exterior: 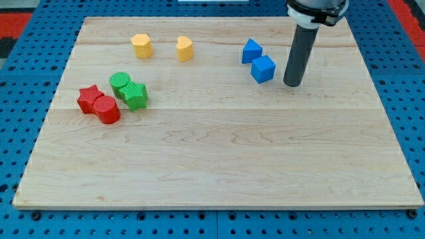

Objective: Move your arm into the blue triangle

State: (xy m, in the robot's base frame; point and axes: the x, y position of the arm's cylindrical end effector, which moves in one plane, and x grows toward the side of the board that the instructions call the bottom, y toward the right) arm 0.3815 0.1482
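The blue triangle lies near the view's top, right of centre, on the wooden board. A blue cube sits just below and right of it, nearly touching. My tip rests on the board to the right of the blue cube, a short gap away, and to the lower right of the triangle. The rod rises straight up from the tip to the view's top edge.
A yellow hexagon and a yellow heart lie at the top left. A green cylinder and green star touch at the left, next to a red star and red cylinder.
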